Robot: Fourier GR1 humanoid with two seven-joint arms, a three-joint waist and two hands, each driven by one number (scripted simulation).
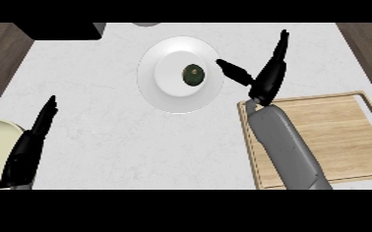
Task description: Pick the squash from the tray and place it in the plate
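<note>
I am at a kitchen counter (109, 128): a pale, marbled worktop with dark wood showing past its left and right edges. On it stand a white plate (156, 86) and a wooden tray (341, 128) like a cutting board. A dark box (62, 30) sits at the far left corner.

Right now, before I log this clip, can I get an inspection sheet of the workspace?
Surface: pale speckled counter.
Job's things: squash lies in the middle of the white plate; wooden tray at right, nothing seen on its visible part.
Clutter: pale round thing at left edge, dark block at top left.
Robot hands: right robot hand open beside the plate; left robot hand open, resting at lower left.
Cables: nothing seen.
Surroundings: wood-toned strips at both sides.
</note>
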